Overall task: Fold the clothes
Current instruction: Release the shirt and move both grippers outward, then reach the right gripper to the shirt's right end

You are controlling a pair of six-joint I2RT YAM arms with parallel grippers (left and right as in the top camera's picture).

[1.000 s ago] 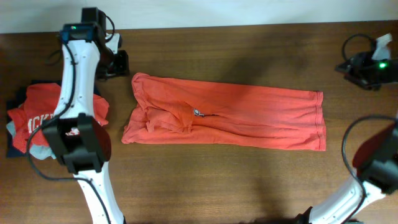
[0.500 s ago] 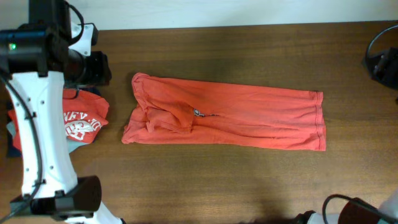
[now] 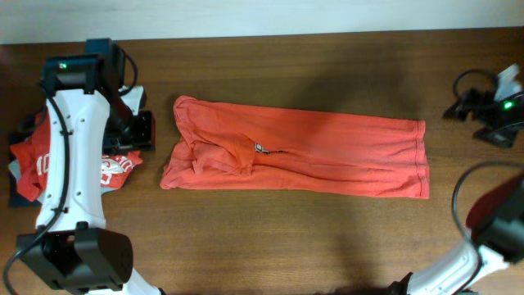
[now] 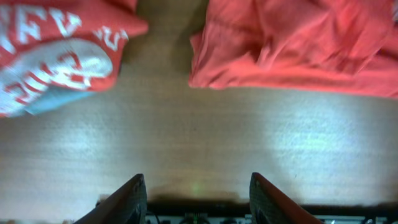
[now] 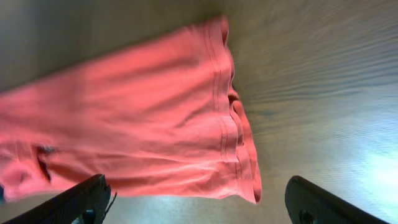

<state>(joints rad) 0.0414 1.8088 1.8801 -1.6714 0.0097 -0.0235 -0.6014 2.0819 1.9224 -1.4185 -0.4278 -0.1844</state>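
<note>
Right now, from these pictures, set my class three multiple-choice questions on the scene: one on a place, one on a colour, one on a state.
1. Where does the orange-red T-shirt lie?
A. in the middle of the table
B. on the floor
C. in a basket

2. What colour is the lettering on the red printed shirt?
A. black
B. white
C. yellow

3. How is the left gripper?
A. shut on a sleeve
B. shut on a hanger
C. open, empty

Answers: 1 A, the overhead view shows it lying mid-table; 2 B, the left wrist view shows white letters; 3 C, its jaws stand apart with nothing between them.
</note>
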